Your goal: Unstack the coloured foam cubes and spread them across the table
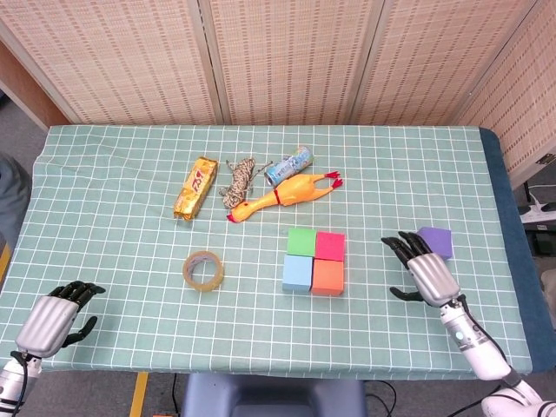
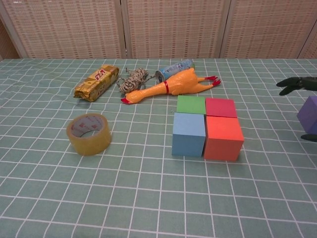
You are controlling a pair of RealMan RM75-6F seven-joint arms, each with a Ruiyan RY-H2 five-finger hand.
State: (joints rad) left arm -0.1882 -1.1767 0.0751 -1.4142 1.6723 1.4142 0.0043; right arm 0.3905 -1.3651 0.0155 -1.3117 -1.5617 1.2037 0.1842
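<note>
Four foam cubes sit together in a square on the table: green [image 1: 301, 241] [image 2: 191, 104], pink [image 1: 330, 245] [image 2: 220, 107], blue [image 1: 297, 273] [image 2: 188, 133] and orange [image 1: 327, 277] [image 2: 223, 137]. A purple cube [image 1: 435, 241] [image 2: 309, 114] lies alone at the right. My right hand [image 1: 423, 272] is just left of and nearer than it, fingers spread, holding nothing; the chest view shows only its fingertips [image 2: 291, 84] at the right edge. My left hand [image 1: 54, 319] hovers over the table's near left corner with its fingers curled, empty.
A tape roll [image 1: 203, 270] [image 2: 89, 133] lies left of the cubes. Behind them are a rubber chicken [image 1: 283, 196] [image 2: 171, 85], a can [image 1: 287, 165], a coil of rope [image 1: 237, 181] and a gold snack packet [image 1: 195, 187] [image 2: 97, 82].
</note>
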